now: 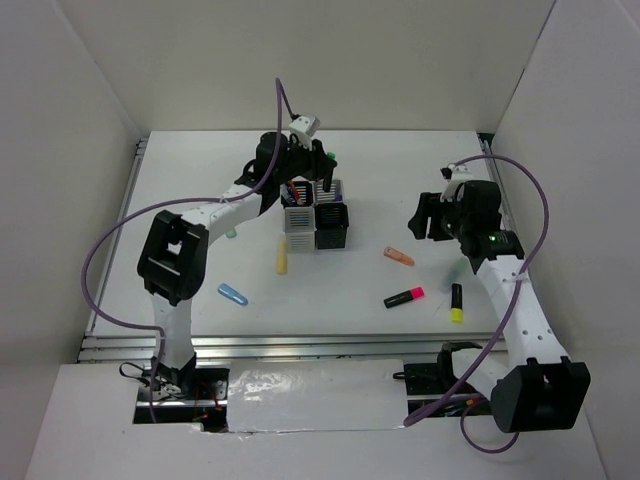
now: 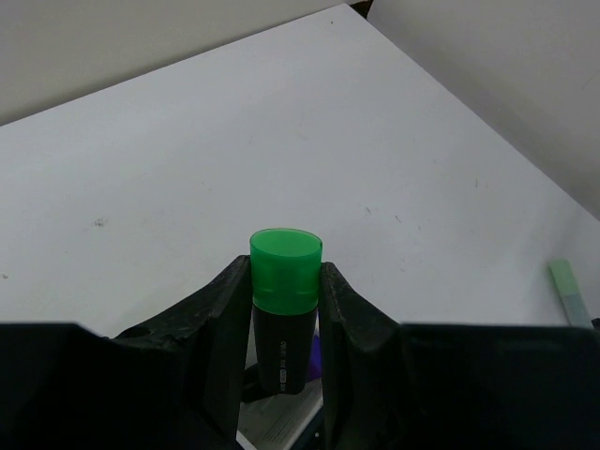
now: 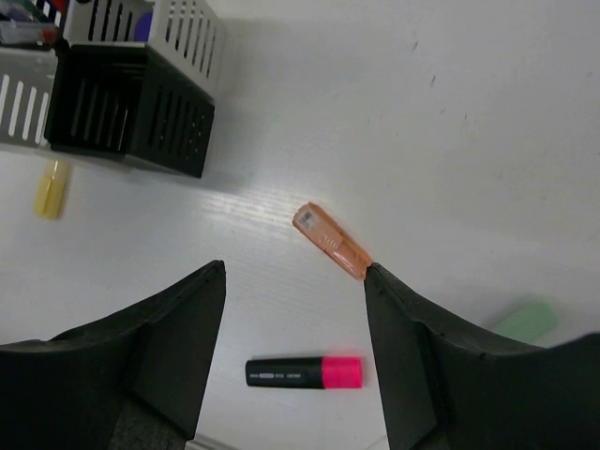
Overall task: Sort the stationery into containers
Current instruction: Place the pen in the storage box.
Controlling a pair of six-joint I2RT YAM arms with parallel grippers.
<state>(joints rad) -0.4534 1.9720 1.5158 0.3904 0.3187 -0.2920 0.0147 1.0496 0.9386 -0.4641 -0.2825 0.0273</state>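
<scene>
My left gripper is shut on a black highlighter with a green cap, held upright. In the top view this gripper hangs just above the back of the containers, a block of black and silver slotted cups with some pens inside. My right gripper is open and holds nothing. It hovers over the table to the right of the cups, above an orange marker and a pink-capped black highlighter. The nearest black cup shows at the upper left of the right wrist view.
Loose on the table lie a yellow marker, a blue marker, a yellow-ended black highlighter and a pale green marker. Another pale green marker lies near the left arm. White walls enclose the table on three sides.
</scene>
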